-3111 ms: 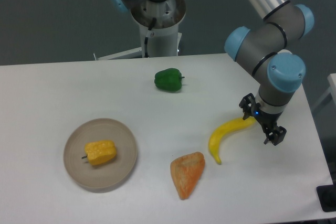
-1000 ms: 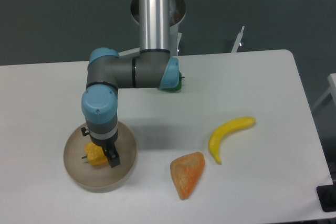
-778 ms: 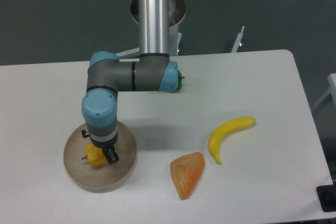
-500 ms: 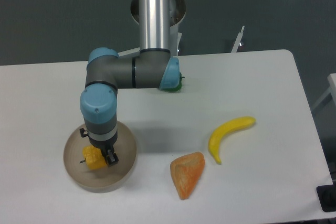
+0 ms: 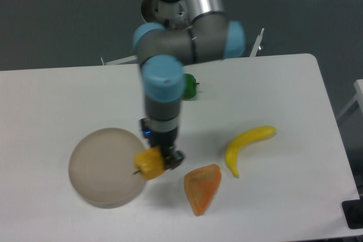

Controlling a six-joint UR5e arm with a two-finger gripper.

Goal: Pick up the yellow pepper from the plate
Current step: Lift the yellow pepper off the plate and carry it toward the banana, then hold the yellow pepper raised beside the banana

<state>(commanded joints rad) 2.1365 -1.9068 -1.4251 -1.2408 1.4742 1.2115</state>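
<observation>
the gripper (image 5: 160,160) hangs just left of the frame's centre, its fingers closed on the yellow pepper (image 5: 148,164), which is held high, seen against the right edge of the plate (image 5: 101,167), its short stem pointing left over the rim. the pepper does not touch the plate. the plate lies bare in the lower left on a white table (image 5: 272,89) that fills most of the frame, with a rounded corner at the upper right. an orange wedge-shaped toy (image 5: 202,188) lies just right of the pepper, low in the frame, and a banana (image 5: 245,147) curves right of centre. a green pepper (image 5: 189,86) shows partly behind the arm (image 5: 163,92), above centre. beyond the table, a dark grey floor runs along the top, with a yellow-orange stripe at the very top edge.
</observation>
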